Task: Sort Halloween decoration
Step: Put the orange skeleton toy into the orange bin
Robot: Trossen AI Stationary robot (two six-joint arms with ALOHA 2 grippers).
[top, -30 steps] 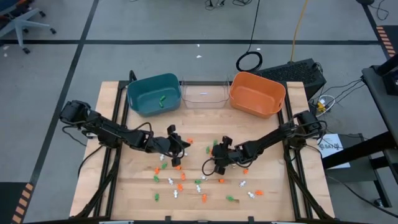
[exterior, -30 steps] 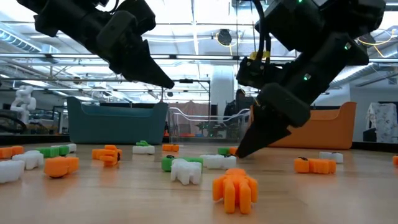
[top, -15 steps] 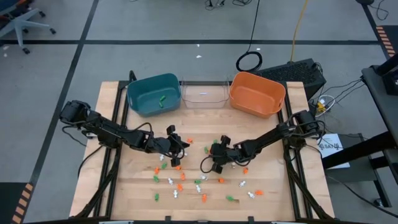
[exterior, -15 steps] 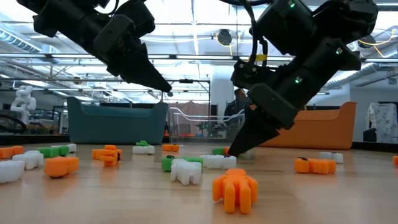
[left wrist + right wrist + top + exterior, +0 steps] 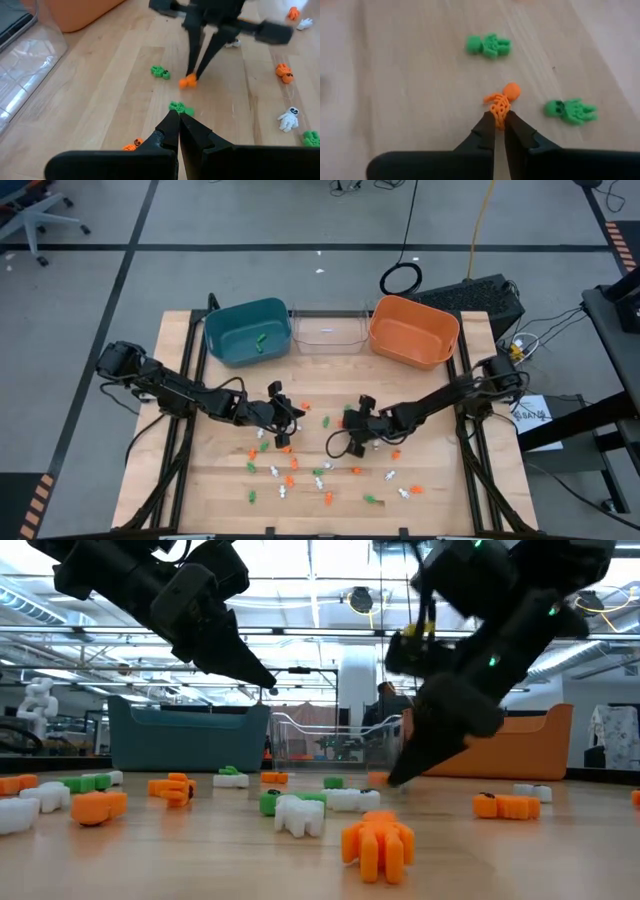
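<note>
Orange skeleton trinket [image 5: 501, 101] pinched at its lower end by the right gripper [image 5: 500, 121], fingers pressed together on it; the figure's long axis runs on straight ahead from the fingertips, head end farthest out; in the left wrist view the same piece shows as an orange blob [image 5: 188, 81] at the tips of the right gripper [image 5: 196, 76], low at the tabletop [image 5: 440, 470]; lifted or not, cannot tell.

Two green trinkets [image 5: 489, 45] [image 5: 569, 110] lie near the held one, both apart from it, so pulling it up looks clear. Judged next move: carry to the orange bin [image 5: 414, 330] at the far edge, which sits on the right arm's own side; open wood between gripper [image 5: 351, 423] and bin, only a few scattered pieces below the path; the bin wall has to be cleared from above.

Left gripper [image 5: 178, 118] pressed shut, nothing seen between its fingers; it hangs above the tabletop with a green trinket [image 5: 177, 106] just ahead of its tips; in the high view it sits at [image 5: 284, 417], left of centre, nearer the teal bin [image 5: 247, 332]; clear bin [image 5: 327, 331] between the two coloured ones. Remaining decoration [image 5: 290, 478] scattered across the near half of the tabletop; two green pieces [image 5: 259, 340] already in the teal bin.
</note>
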